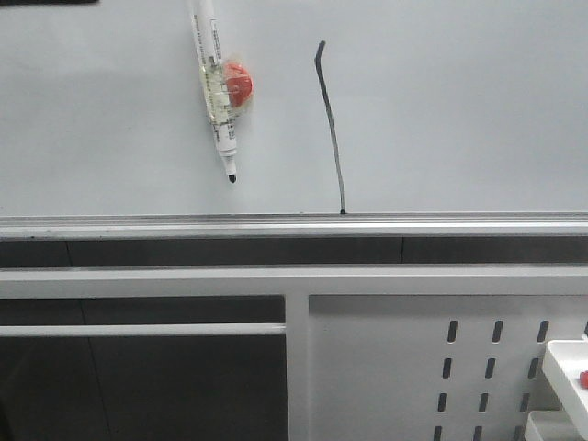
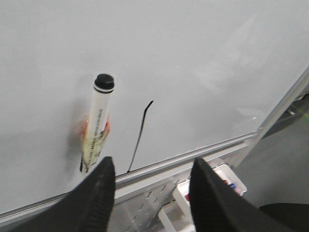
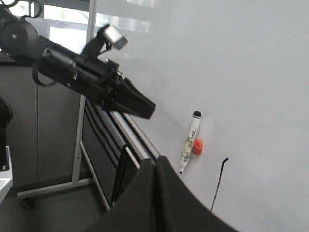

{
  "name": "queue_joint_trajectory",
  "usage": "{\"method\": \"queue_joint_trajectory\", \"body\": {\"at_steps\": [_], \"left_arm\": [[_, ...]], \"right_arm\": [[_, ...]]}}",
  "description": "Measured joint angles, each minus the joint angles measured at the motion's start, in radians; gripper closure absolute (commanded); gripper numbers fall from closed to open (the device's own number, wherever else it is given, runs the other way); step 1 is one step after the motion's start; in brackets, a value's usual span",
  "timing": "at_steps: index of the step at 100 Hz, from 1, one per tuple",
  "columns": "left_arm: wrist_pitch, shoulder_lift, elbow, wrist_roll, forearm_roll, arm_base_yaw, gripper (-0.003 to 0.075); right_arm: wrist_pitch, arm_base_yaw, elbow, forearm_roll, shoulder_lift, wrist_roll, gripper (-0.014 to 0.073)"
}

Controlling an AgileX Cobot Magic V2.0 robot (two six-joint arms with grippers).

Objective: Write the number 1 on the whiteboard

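Board [image 1: 459,110]: stiff, glossy — slippery
1 [image 1: 332,129]: drawn — smudges easily
Left gripper [image 2: 149,186]: open, empty
Right gripper [image 3: 155,193]: closed, empty

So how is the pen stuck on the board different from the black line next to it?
The marker pen is a thick white object stuck on the whiteboard with a red blob; the number 1 is only a thin black drawn stroke. The pen sits higher, its tip ending above the silver strip, while the stroke runs down to it. Both are on the whiteboard, nearly upright, slightly tilted.
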Motion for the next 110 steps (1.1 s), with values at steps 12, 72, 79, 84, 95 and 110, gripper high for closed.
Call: {"method": "queue_joint_trajectory", "body": {"at_steps": [12,72,79,84,95,110], "left_arm": [[0.094,-0.205,0.031,0.0,0.097,-0.002,0.0738],[0.452,-0.565,0.058,-0.005,0.335,-0.002,0.074],[0.439,-0.581,0.088,-0.012,0.335,-0.002,0.074],[0.423,-0.596,0.122,-0.016,0.335,-0.002,0.074],[0.377,-0.632,0.192,-0.018,0.319,-0.002,0.074],[0.353,-0.654,0.232,-0.018,0.257,-0.002,0.074]], "right_arm": [[0.123,0.0,0.0,-0.03,-0.102,0.004,0.0643],[0.335,0.0,0.0,-0.143,-0.304,0.034,0.0643],[0.339,0.0,0.007,-0.141,-0.32,0.034,0.0643],[0.349,0.0,0.016,-0.141,-0.324,0.034,0.0643],[0.378,0.0,0.033,-0.139,-0.324,0.034,0.0643],[0.378,0.0,0.036,-0.112,-0.324,0.037,0.0643]]}}
